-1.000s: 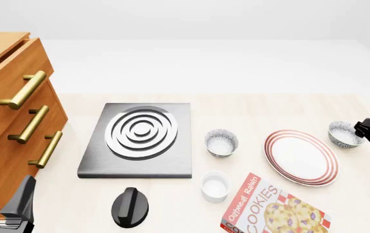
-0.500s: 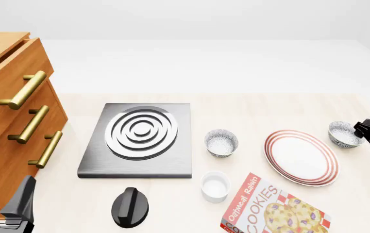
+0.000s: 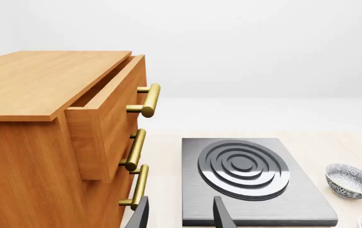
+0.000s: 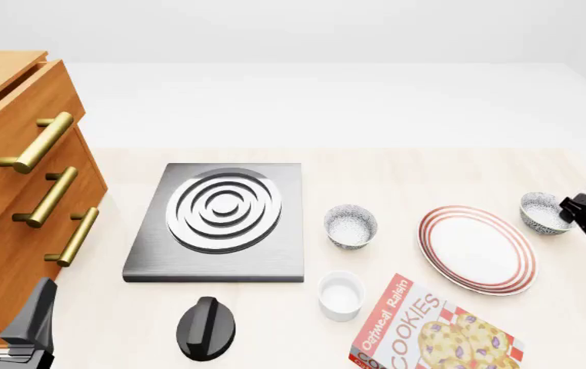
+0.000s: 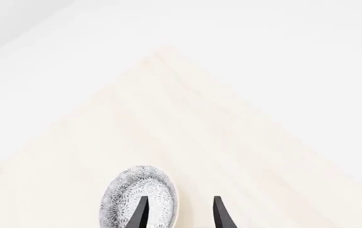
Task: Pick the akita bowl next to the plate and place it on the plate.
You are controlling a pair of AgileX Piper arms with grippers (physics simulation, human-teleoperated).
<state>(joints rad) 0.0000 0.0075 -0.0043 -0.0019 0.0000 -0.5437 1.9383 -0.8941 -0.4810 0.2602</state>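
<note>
Akita bowl (image 4: 542, 213): right of plate (image 4: 476, 248), under right end effector (image 4: 581, 207), fingers apart straddling its rim; left end effector (image 3: 179, 216) apart, far.

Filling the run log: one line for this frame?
phase: approach | right gripper: open, straddling rim of speckled grey-black akita bowl | red-ringed white plate: bare | left gripper: open, idle near wooden drawer cabinet

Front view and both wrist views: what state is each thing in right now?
Akita bowl: upright on the table, right of the plate, not lifted.
Plate: flat, nothing on it.
Second speckled bowl: upright, untouched.
Top drawer: partly pulled out.
Right hand: open, one finger over the akita bowl's rim.
Left hand: open, holding nothing.
</note>
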